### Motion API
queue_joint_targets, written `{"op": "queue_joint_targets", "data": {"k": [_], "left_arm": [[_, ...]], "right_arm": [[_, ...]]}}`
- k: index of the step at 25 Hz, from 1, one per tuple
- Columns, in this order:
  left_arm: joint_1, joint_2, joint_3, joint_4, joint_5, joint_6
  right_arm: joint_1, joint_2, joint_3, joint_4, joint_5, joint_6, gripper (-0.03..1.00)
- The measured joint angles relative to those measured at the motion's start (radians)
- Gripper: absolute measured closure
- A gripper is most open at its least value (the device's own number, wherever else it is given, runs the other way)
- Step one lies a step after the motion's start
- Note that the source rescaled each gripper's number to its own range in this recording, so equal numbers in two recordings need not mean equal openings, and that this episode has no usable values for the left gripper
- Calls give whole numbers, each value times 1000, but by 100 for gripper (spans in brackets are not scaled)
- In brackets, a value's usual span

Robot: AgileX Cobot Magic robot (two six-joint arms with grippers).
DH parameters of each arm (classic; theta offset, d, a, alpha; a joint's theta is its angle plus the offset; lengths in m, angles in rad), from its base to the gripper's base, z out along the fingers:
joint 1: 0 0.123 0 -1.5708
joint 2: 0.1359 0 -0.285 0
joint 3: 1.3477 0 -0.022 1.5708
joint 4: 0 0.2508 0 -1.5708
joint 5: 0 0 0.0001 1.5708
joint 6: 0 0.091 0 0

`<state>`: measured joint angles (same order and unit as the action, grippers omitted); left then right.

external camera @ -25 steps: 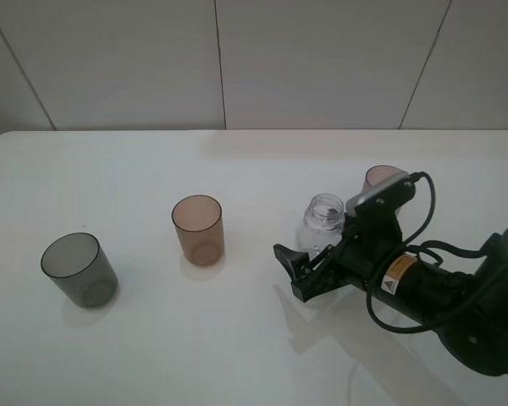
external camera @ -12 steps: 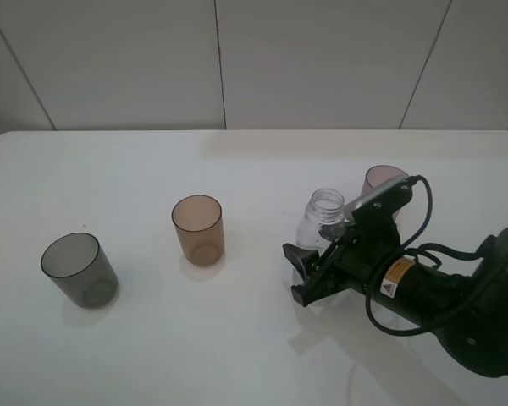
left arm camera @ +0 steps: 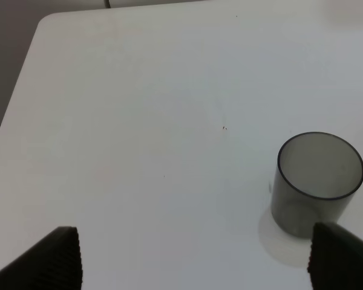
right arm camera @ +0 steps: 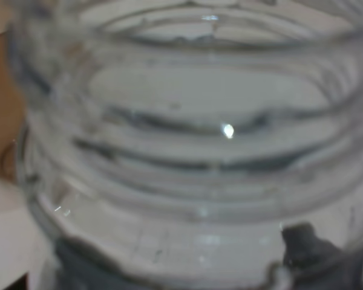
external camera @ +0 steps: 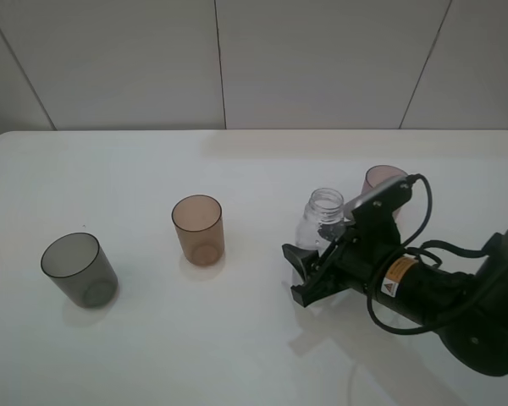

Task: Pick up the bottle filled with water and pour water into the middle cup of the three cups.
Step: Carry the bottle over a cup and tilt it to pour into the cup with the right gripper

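The right gripper [external camera: 298, 272], black and reaching in from the right of the table [external camera: 152, 169], is closed around the lower part of the bottle [external camera: 323, 218]. Its body hides the base of the bottle, so it is unclear whether the bottle touches the table. The bottle is clear, stands upright and has no cap, and its wide threaded neck rises above the gripper. In the right wrist view that neck [right arm camera: 193, 151] fills almost the whole picture, blurred and very close. How much water is inside cannot be made out.

Three cups stand on the white table, well apart. The amber cup [external camera: 198, 230] is in the middle, upright, to the left of the bottle with bare table between them. The grey cup [external camera: 79, 270] is farther left and nearer the front edge. The pink cup [external camera: 381, 179] is just behind the right arm, and only its rim and upper wall show.

The left gripper [left arm camera: 199, 266] appears only in its own wrist view. Its two dark fingertips sit wide apart, holding nothing, above the table, with the grey cup [left arm camera: 319, 181] just beside one of them.
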<state>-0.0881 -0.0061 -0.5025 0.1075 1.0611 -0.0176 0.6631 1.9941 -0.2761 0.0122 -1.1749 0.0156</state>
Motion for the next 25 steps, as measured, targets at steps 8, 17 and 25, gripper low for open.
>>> {"op": "queue_joint_targets", "data": {"k": [8, 17, 25], "left_arm": [[0, 0, 0, 0, 0, 0], [0, 0, 0, 0, 0, 0], [0, 0, 0, 0, 0, 0]], "right_arm": [[0, -257, -54, 11, 339, -76, 93], [0, -398, -386, -133, 996, -207, 93], [0, -347, -597, -444, 1183, -213, 93]]}}
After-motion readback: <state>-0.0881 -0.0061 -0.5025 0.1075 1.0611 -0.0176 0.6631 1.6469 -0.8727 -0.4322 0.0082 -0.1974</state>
